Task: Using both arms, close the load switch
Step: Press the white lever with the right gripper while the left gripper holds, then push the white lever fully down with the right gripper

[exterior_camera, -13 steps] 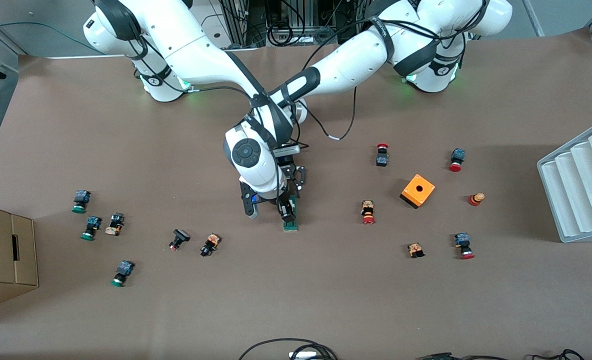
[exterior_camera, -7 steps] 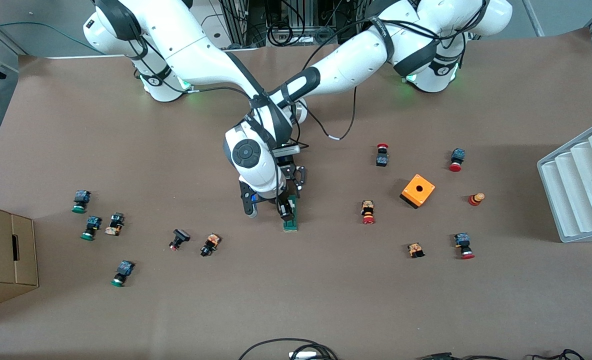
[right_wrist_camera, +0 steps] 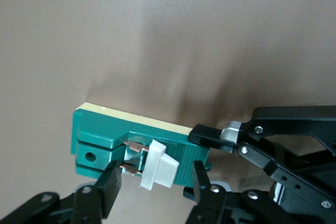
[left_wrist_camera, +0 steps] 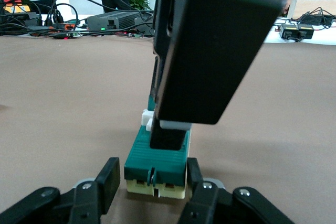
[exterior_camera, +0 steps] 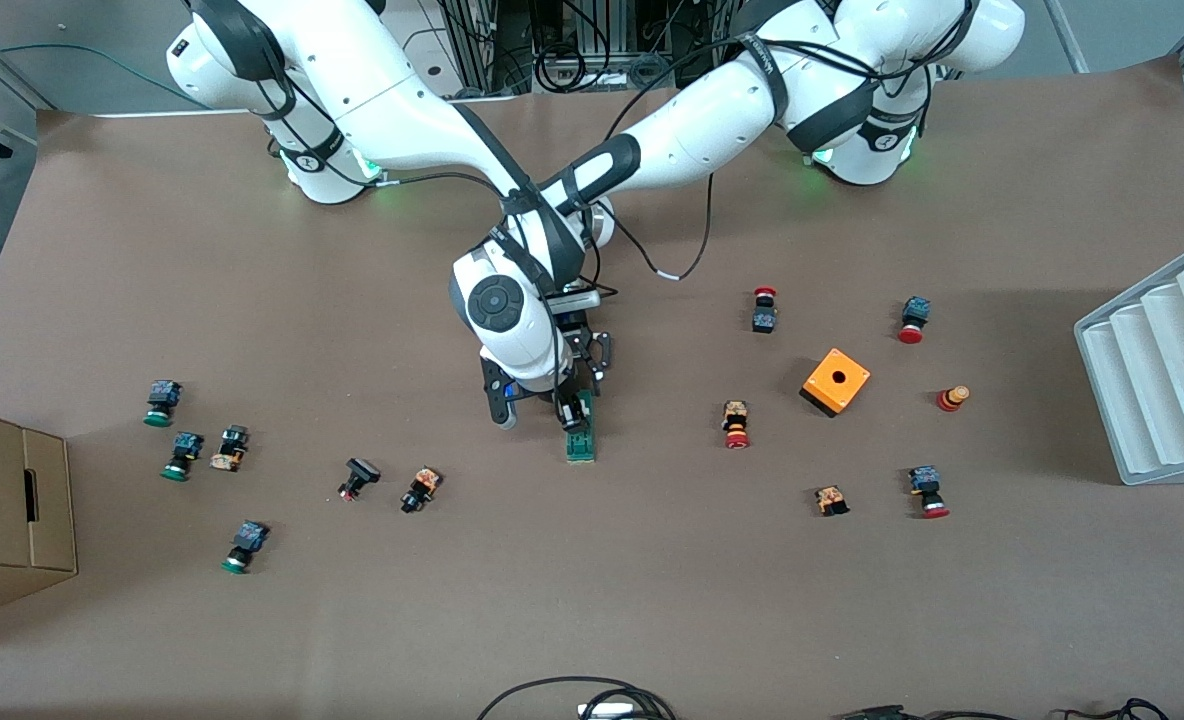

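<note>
The dark-green load switch [exterior_camera: 582, 443] lies mid-table with its short end toward the front camera. My left gripper [exterior_camera: 592, 385] is shut on the end farther from the camera. In the left wrist view its fingers [left_wrist_camera: 107, 182] hug the load switch [left_wrist_camera: 157, 156], and the left gripper [left_wrist_camera: 151, 179] sits low on the table. My right gripper [exterior_camera: 570, 405] hangs over the switch from above, open. In the right wrist view the right gripper [right_wrist_camera: 155, 182] straddles the white lever [right_wrist_camera: 157, 170] of the load switch [right_wrist_camera: 105, 135], with a gap on each side.
An orange box [exterior_camera: 835, 381] and red-capped push-buttons [exterior_camera: 736, 425] lie toward the left arm's end, beside a white ribbed tray [exterior_camera: 1162, 370]. Green-capped buttons [exterior_camera: 182, 455] and a cardboard box [exterior_camera: 12, 500] are toward the right arm's end. Cables [exterior_camera: 592, 700] cross the front edge.
The right gripper's fingers have drawn closer together around the white lever. Its finger nearer the camera slid back along the switch. The left gripper has kept its hold.
</note>
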Motion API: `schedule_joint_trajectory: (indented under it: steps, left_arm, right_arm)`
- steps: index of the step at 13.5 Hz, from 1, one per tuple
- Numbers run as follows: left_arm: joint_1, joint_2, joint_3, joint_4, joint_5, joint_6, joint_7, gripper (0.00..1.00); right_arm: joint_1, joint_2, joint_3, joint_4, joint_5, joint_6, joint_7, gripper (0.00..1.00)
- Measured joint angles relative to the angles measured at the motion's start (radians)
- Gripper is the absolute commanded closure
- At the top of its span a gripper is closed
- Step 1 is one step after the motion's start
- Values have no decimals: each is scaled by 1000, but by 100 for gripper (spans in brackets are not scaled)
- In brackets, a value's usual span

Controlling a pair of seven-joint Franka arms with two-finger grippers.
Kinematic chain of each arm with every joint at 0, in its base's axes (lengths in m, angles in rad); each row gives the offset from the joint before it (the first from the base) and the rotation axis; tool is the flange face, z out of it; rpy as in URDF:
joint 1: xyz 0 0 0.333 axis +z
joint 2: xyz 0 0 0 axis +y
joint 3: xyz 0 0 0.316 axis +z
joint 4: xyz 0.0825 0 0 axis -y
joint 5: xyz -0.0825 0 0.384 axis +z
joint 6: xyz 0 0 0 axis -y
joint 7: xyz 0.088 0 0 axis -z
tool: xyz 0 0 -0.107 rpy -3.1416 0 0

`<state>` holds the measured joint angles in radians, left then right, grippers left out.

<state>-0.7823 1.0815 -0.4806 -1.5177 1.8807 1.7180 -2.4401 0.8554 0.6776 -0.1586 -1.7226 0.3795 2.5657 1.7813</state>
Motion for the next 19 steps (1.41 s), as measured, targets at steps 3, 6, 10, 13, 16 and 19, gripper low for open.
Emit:
schedule_joint_trajectory:
  steps: [3, 6, 10, 13, 16, 19]
  left_arm:
    - [0, 0, 0, 0, 0, 0, 0, 39]
    - [0, 0, 0, 0, 0, 0, 1, 39]
    - [0, 0, 0, 0, 0, 0, 1, 39]
    - [0, 0, 0, 0, 0, 0, 1, 39]
    - [0, 0, 0, 0, 0, 0, 2, 39]
    - [0, 0, 0, 0, 0, 1, 2, 39]
  right_arm:
    - [2, -5, 10, -4, 0, 1, 0, 38]
    - [6, -6, 14, -6, 0, 3, 0, 39]
    - [6, -6, 14, -9, 0, 14, -2, 41]
    - [6, -6, 14, -10, 0, 18, -8, 46]
    - [4, -6, 14, -13, 0, 35, -18, 49]
    - [3, -5, 13, -21, 0, 47, -22, 50]
